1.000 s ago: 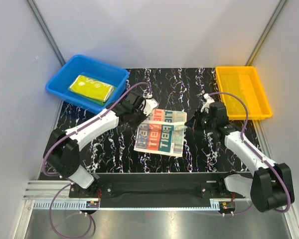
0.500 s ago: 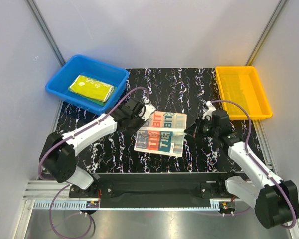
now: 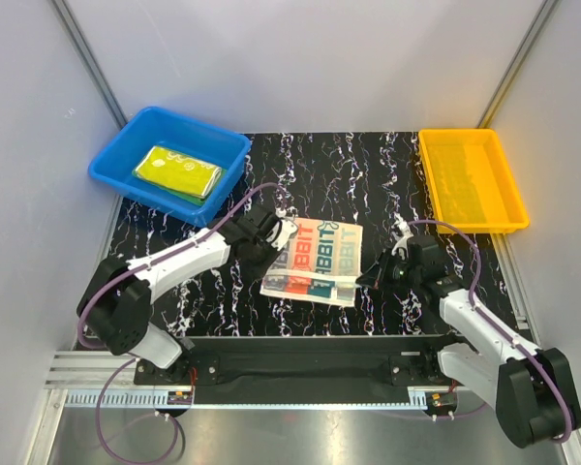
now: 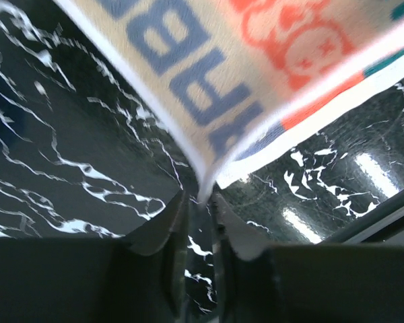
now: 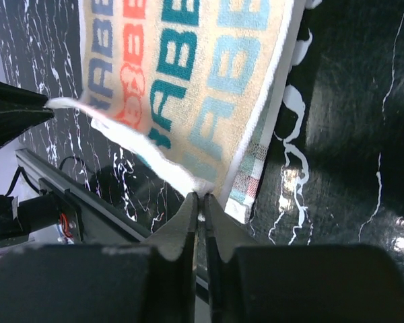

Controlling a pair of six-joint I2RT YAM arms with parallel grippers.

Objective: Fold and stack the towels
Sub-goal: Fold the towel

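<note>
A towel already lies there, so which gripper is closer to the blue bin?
Left. The left gripper, at the striped towel's left edge, is a short way from the blue bin; the right gripper is across the towel, farther off.

Bright, even light from overhead fills the top view. The walls (image 3: pixel 300 58) read pale grey, and the arms cast only faint, soft-edged shadows on the glossy black table (image 3: pixel 368 174). That view is sharp throughout. In the left wrist view the striped towel (image 4: pixel 242 74) sits close to the lens and looks soft, its lettering smeared. The left fingers (image 4: pixel 148 235) are dark and blurred, and white glare patches shine on the table at the right. The right wrist view is crisper, with glare on the table beside the towel and dim, unfocused right fingers (image 5: pixel 175 229).
</note>
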